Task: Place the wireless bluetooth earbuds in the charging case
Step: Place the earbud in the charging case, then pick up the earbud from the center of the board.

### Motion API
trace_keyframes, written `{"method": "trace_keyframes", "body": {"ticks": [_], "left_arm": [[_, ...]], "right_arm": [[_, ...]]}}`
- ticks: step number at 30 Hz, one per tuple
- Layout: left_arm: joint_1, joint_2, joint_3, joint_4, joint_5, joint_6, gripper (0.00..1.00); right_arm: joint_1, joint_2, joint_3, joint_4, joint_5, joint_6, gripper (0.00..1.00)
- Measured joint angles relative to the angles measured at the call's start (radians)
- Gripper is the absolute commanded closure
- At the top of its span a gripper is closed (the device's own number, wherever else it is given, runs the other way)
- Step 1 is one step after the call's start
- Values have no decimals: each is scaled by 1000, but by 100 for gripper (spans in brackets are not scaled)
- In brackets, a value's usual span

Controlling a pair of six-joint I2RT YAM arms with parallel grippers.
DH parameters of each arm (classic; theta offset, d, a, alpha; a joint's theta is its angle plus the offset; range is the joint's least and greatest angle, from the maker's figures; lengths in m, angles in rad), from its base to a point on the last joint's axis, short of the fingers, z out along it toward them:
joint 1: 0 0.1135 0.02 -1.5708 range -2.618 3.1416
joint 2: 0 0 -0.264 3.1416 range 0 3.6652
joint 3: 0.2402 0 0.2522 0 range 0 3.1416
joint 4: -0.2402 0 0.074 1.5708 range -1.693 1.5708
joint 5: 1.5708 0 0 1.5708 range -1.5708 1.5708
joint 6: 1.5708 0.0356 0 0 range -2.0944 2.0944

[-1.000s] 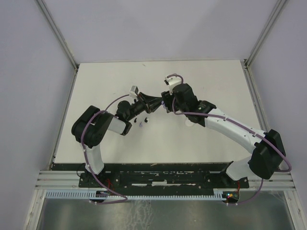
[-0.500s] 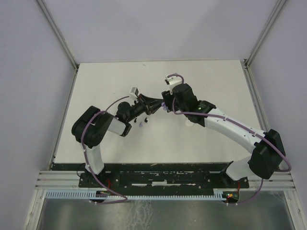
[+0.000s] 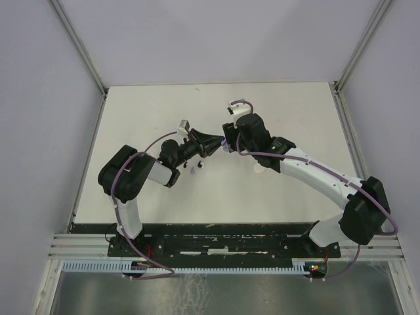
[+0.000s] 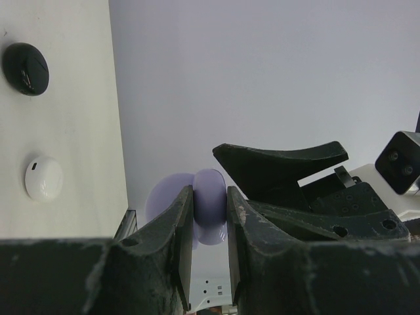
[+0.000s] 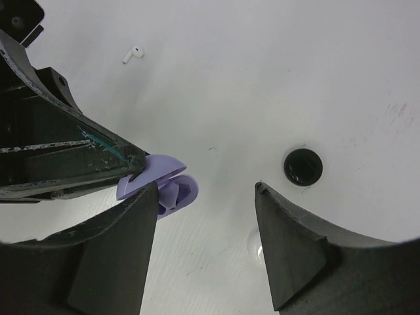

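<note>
Wireless bluetooth earbuds (image 3: 194, 168) are seen as tiny loose pieces on the table (image 3: 295, 118), just beside the left arm's wrist; from overhead they are too small to be told apart. One white earbud (image 5: 133, 54) is picked out in the right wrist view, lying flat on the surface. The table is matt white with faint scuffs and is enclosed by plain pale walls (image 3: 216, 39) with metal corner posts. A black disc (image 5: 302, 166) and a white disc (image 4: 44, 177) also rest on it, apart from each other. The charging case (image 5: 163, 172), lilac and hinged open, is held off the table, clamped between the fingers of the left gripper (image 4: 210, 191). The right gripper (image 5: 205, 187) is spread wide with nothing held; its left finger is just beside the case, though contact cannot be judged. The white earbud lies well apart from both grippers, on the far side of the left one. Against the frame one second back, little change is noted: both arms are in nearly the same pose, with only a slight shift at the wrists.
</note>
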Motion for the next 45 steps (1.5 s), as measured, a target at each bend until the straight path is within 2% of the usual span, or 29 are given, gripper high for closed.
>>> {"method": "trace_keyframes", "body": {"ticks": [10, 15, 18, 23, 27, 35, 45], "left_arm": [[-1, -1, 0, 0, 0, 0, 97], [0, -1, 0, 0, -3, 0, 97], [11, -1, -11, 17, -15, 0, 97], [48, -1, -58, 54, -32, -1, 97], [76, -5, -82, 73, -40, -1, 97], [171, -70, -156, 94, -43, -1, 97], [410, -147, -283, 111, -13, -1, 97]], "right_arm": [[-13, -1, -2, 5, 19, 4, 31], [-20, -51, -45, 43, 66, 19, 30], [-71, -68, -43, 14, 106, 60, 30], [-216, 48, 51, -126, 103, 113, 29], [-245, 135, 68, -181, 67, 127, 28], [-205, 140, 61, -166, -46, 108, 30], [106, 290, 111, -60, -90, 24, 33]]}}
